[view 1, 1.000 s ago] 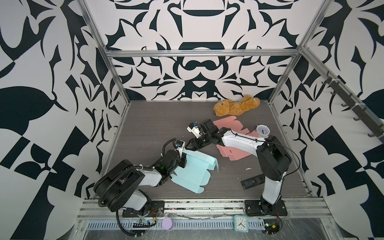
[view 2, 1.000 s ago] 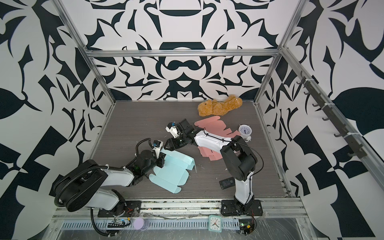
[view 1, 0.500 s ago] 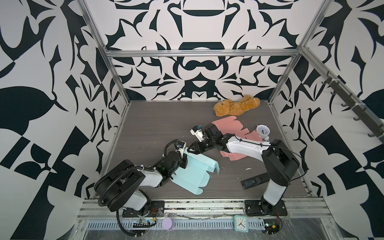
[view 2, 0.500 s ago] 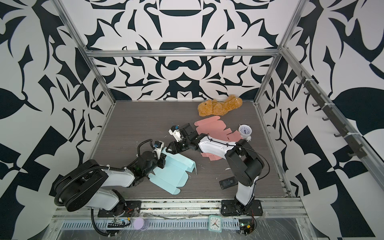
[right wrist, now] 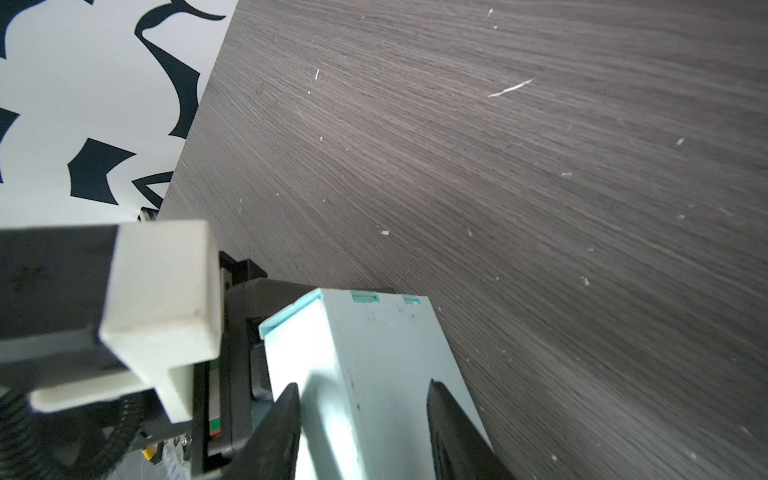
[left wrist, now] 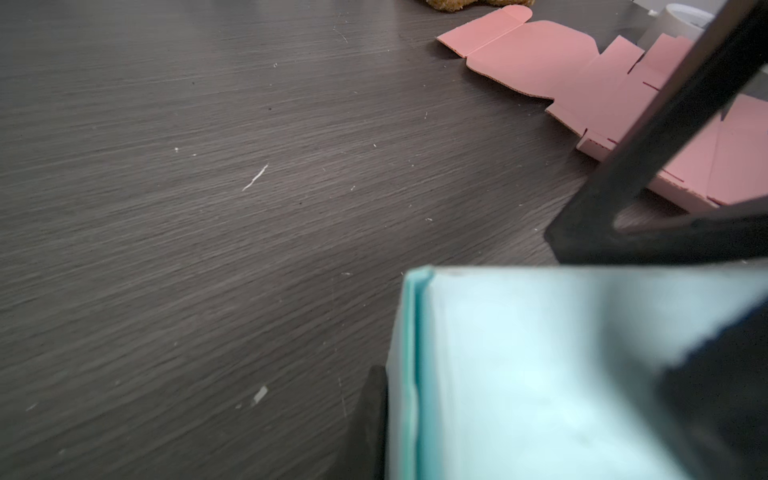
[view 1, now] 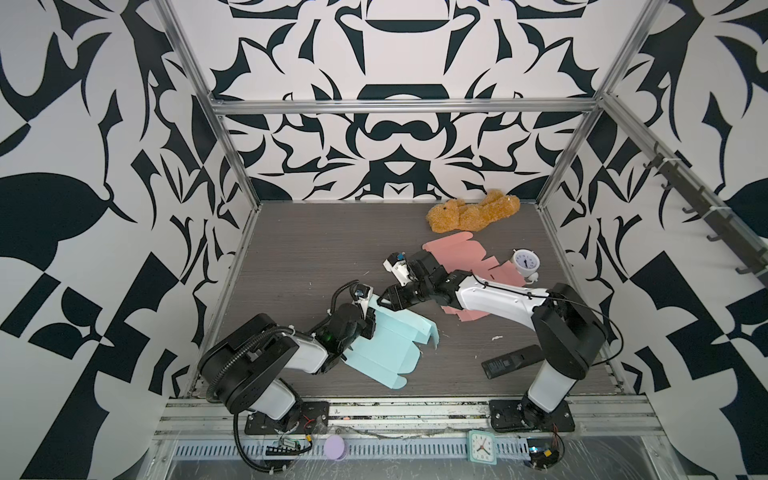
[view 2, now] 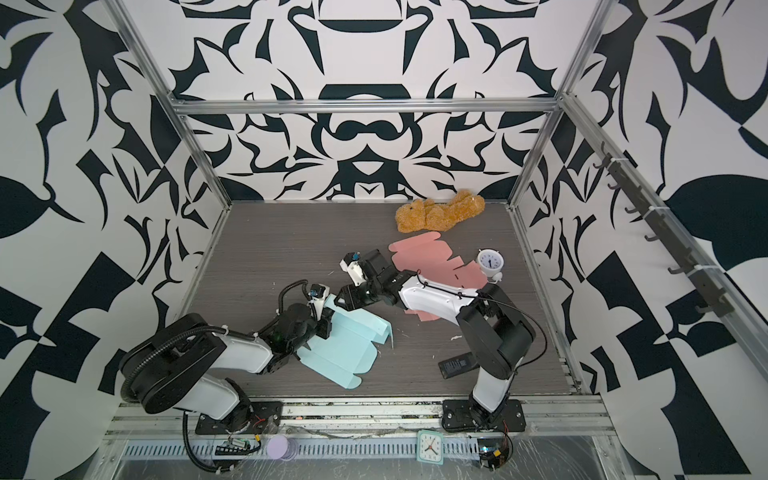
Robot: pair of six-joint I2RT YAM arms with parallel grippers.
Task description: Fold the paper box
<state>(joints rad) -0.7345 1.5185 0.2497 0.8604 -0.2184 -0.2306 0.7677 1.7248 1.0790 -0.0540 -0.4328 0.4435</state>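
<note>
1. box (view 1: 390, 353) (view 2: 345, 357): pale blue card, plain, part folded. It sits on the worktop (view 1: 299, 249) (view 2: 266, 249) in front of centre, between the two arm ends. The near panels and flaps lie flat, reaching toward the front edge. The far long wall stands raised, with a small flap at its right end. In the right wrist view, two small slots show in the wall (right wrist: 374, 374).
2. left arm (view 1: 305, 355) (view 2: 245, 353): low over the worktop, coming from the front left. The left jaws are clamped on the box's left-end wall (left wrist: 519, 374). One finger (left wrist: 372, 424) sits behind the wall's edge and the other in front.
3. right arm (view 1: 494, 299) (view 2: 432, 299): reaches over the pink blank to the box's far left corner. The right jaws stand apart, with a finger (right wrist: 286, 424) on either side of the raised wall. Whether they pinch it cannot be told.
4. pink blank (view 1: 457, 249) (view 2: 419, 249) (left wrist: 540, 62): flat, unfolded card, right of centre and partly under the right arm. It lies apart from the box.
5. bear (view 1: 469, 216) (view 2: 436, 216): tan plush, lying by the back wall just behind the pink blank.
6. alarm clock (view 1: 525, 262) (view 2: 490, 262): white and round, at the pink blank's right edge. The numerals are too small to read.
7. remote (view 1: 513, 361) (view 2: 457, 366): black, lying flat at front right beside the right arm's base. The key labels are too small to read.
8. square clock (view 1: 482, 446) (view 2: 430, 446): teal, on the front rail. The face markings are too small to read.
9. disc (view 1: 336, 446) (view 2: 279, 446): lilac, on the front rail near the left arm's base.
</note>
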